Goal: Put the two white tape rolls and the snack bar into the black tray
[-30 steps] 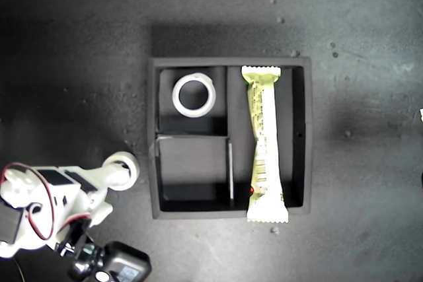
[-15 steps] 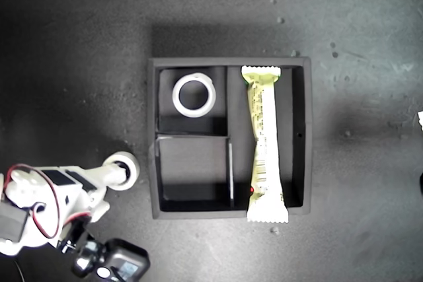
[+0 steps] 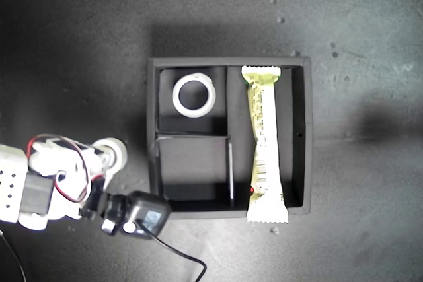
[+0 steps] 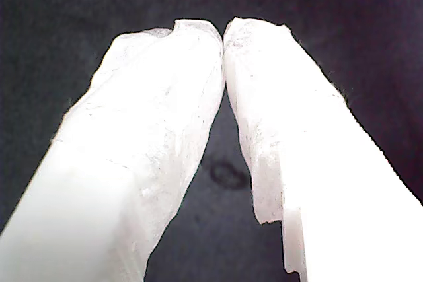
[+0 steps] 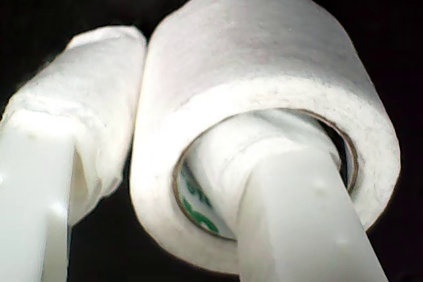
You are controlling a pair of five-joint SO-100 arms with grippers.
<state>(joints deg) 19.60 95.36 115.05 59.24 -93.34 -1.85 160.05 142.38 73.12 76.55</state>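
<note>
Two of the three things already lay in the black tray (image 3: 153,138): the thinner tape roll (image 3: 193,95) sat flat in the small compartment at the tray's upper left in the exterior view, and the snack bar (image 3: 264,143) ran down the long compartment on that view's right, its lower crimped end riding over the tray's near wall and poking out past it. The second small compartment, directly below the first roll in the exterior view, was bare. What remained was the other tape roll (image 5: 264,123), and I had it: my second gripper (image 5: 192,163) was clamped on its wall, one finger threaded through the open centre, where a greenish printed core showed, and the other finger (image 5: 86,117) pressed against the outside. In the exterior view that roll (image 3: 112,151) sat at the tip of my arm, just off the tray's left wall and near the bare compartment, though I could not tell from above how high it was over the tabletop (image 3: 73,44). My first gripper (image 4: 223,34) had its tips pressed together with nothing between them, over dark surface only. By my judgement the task was about two thirds done, with one carry and release into the bare compartment left.
</note>
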